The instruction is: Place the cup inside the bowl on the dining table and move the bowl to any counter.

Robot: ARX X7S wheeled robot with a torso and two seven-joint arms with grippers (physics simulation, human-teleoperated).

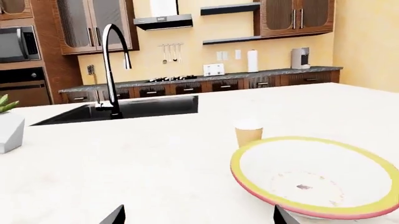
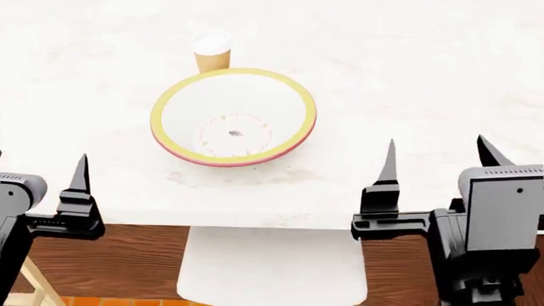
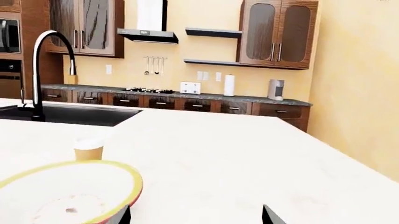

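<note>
The bowl [image 2: 234,105], white with a yellow rim, rests on the dining table [image 2: 425,76] near its front edge. Just behind it and apart from it, the cup [image 2: 211,52] stands upright with its white lid on. My left gripper [image 2: 38,172] hovers open at the table's front left, short of the bowl. My right gripper [image 2: 437,159] is open at the front right, level with the bowl's right side. Neither holds anything. The left wrist view shows the bowl [image 1: 318,177] and the cup [image 1: 248,133] ahead of the left gripper [image 1: 198,217]. From the right gripper [image 3: 196,215], the bowl [image 3: 68,191] and cup [image 3: 89,149] lie off to one side.
A black sink [image 1: 124,109] with a tall faucet [image 1: 112,70] is set in the table's far part, beside a grey planter [image 1: 9,126]. The dark counter [image 1: 206,78] runs along the back wall. A white chair seat [image 2: 272,268] sits below the table's front edge.
</note>
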